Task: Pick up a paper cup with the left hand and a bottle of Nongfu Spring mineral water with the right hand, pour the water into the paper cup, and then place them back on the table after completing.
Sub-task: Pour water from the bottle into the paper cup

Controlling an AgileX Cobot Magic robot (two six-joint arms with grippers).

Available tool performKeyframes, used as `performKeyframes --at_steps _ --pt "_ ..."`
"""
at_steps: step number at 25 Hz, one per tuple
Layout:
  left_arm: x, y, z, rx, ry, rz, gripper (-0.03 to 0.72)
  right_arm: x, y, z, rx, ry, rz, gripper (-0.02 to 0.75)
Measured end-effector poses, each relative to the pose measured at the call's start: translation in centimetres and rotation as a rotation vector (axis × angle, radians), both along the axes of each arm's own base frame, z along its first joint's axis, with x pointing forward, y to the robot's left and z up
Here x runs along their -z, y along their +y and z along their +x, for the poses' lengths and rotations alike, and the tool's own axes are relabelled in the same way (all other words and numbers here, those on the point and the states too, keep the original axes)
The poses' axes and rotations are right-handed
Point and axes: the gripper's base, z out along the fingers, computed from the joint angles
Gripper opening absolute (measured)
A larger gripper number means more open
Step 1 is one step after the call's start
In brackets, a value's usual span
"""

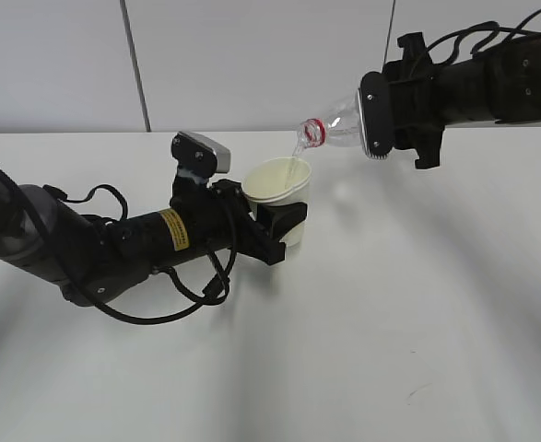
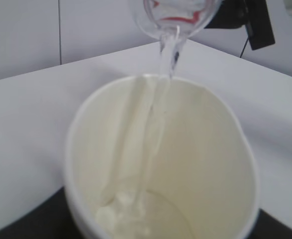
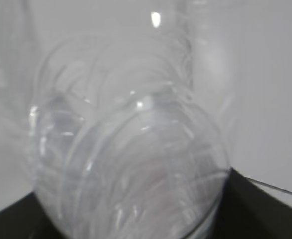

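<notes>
I have the white desk filling my exterior view, bare apart from the two arms working over its far half. My left hand reaches in low from the near left edge and is clamped around a paper cup, which stands roughly upright, a little inside the far edge, about midway along it; I cannot tell whether its base is touching the desk. My right hand comes in high from the far right corner and grips a clear water bottle by its body.

What the coming move turns on is this: the bottle's long axis lies nearly level, sloping slightly down to the left, so its red-ringed neck sits just above the cup's far rim. A thin stream of water falls from the mouth onto the cup's inner wall and pools at the bottom, which is barely covered.

I judge the pour is in its early part; the right hand would have to tip the bottle upright from where it hangs to stop the flow.
</notes>
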Motion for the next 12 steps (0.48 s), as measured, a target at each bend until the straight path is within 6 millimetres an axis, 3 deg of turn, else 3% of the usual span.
performKeyframes --at_steps 12 --pt "0.03 0.01 0.0 -0.001 0.002 0.003 0.387 0.0 0.0 0.0 -0.007 -0.002 -0.012 0.455"
